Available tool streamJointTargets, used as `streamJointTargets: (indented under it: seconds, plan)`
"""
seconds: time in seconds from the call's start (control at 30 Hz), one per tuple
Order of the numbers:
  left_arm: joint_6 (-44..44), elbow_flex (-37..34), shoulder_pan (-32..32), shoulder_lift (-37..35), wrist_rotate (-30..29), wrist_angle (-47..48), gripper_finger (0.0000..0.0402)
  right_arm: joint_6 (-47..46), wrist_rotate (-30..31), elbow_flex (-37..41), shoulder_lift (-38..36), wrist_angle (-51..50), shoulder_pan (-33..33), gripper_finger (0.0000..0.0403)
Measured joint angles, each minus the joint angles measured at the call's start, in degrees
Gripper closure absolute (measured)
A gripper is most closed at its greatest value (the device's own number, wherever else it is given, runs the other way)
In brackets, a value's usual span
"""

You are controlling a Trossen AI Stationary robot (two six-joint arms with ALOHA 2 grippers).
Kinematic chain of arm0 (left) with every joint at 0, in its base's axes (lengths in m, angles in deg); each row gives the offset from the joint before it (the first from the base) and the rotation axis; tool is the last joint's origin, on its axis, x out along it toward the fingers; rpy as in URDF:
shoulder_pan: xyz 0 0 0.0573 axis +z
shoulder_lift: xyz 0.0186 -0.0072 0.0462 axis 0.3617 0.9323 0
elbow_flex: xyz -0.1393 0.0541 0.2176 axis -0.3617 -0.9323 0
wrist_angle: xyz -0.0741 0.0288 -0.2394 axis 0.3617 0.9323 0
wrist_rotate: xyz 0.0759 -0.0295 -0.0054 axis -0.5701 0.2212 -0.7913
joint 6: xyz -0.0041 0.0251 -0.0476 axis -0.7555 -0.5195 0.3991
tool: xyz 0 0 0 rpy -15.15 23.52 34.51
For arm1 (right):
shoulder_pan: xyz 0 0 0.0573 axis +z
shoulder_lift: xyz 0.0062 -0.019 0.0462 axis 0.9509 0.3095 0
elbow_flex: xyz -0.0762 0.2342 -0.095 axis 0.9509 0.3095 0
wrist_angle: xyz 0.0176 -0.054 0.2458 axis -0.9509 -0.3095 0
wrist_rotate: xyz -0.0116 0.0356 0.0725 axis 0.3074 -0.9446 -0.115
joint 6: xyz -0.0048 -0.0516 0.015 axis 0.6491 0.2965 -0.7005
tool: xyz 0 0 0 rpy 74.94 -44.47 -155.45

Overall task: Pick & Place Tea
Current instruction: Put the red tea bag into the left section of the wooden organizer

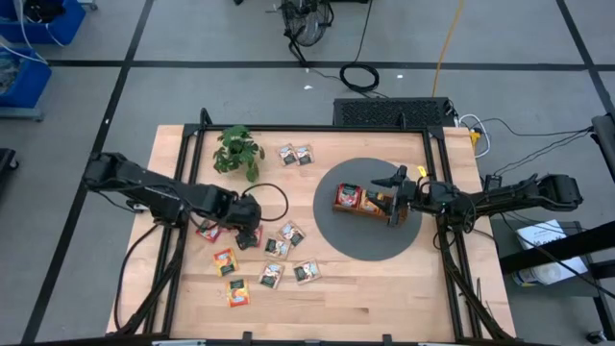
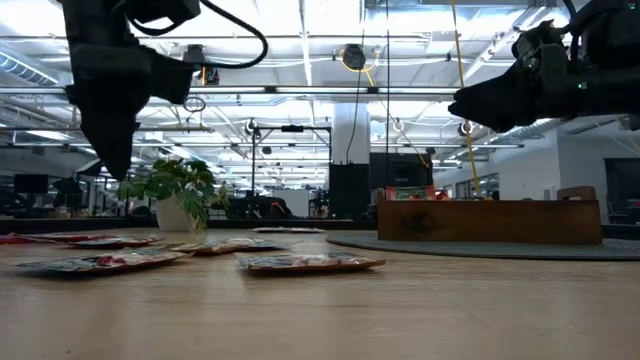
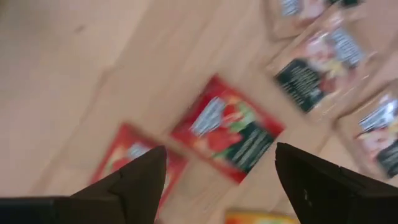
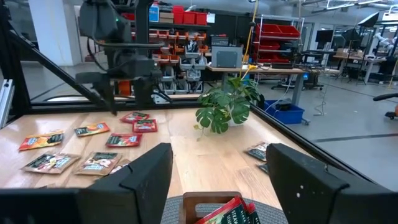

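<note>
Left gripper (image 1: 252, 234) hovers over the left half of the table (image 1: 384, 298), above the scattered tea sachets (image 1: 274, 252), and its fingers (image 3: 134, 183) are spread apart with nothing between them. Straight below it, the wrist view shows a red sachet (image 3: 227, 129) lying flat on the wood, with another red one (image 3: 127, 157) just beside it, partly hidden behind a finger. The low view has this gripper clear of the tabletop, not touching anything.

Over on the right, the right gripper (image 1: 396, 210) hangs above the wooden tray (image 1: 370, 202), which sits on the round grey mat (image 1: 370, 245). Its fingers (image 4: 146, 177) are open too, empty, and between them a red sachet (image 4: 227, 211) rests inside the tray's end compartment. From above, red and orange packets show in the tray's left end.

The remaining tea is loose on the wood: a cluster near the left gripper, a few orange ones nearer the front edge, and a pair (image 1: 296, 154) far back beside the small green plant (image 1: 237, 151). At table height the sachets (image 2: 310, 263) lie flat, the plant in its white pot behind them and the tray off to the right.
</note>
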Motion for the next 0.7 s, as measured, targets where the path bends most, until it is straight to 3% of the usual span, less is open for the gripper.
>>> streamJointTargets:
  seconds: [0.2,0.33,0.43,0.57,0.7]
  plan:
    - [1.94,-3.85,-2.62,0.27,1.99,-9.45,0.0106,-0.15,-0.01,0.05,0.0,-0.01,-0.02,0.0163]
    - [14.69,-5.48,-2.89,0.6,2.12,-10.95,0.0106,-0.15,-0.01,0.07,0.0,-0.01,-0.02,0.0164]
    - [22.95,-7.09,-2.9,0.6,1.15,-17.06,0.0105,-0.09,-0.01,0.07,0.0,-0.01,-0.02,0.0165]
    - [22.17,-7.79,-3.99,1.41,1.06,-22.98,0.0105,-0.09,0.08,0.09,0.0,-0.01,-0.02,0.0165]
    - [23.34,-7.94,-4.94,3.42,2.56,-21.92,0.0105,-0.15,0.06,0.09,0.0,0.01,-0.02,0.0165]
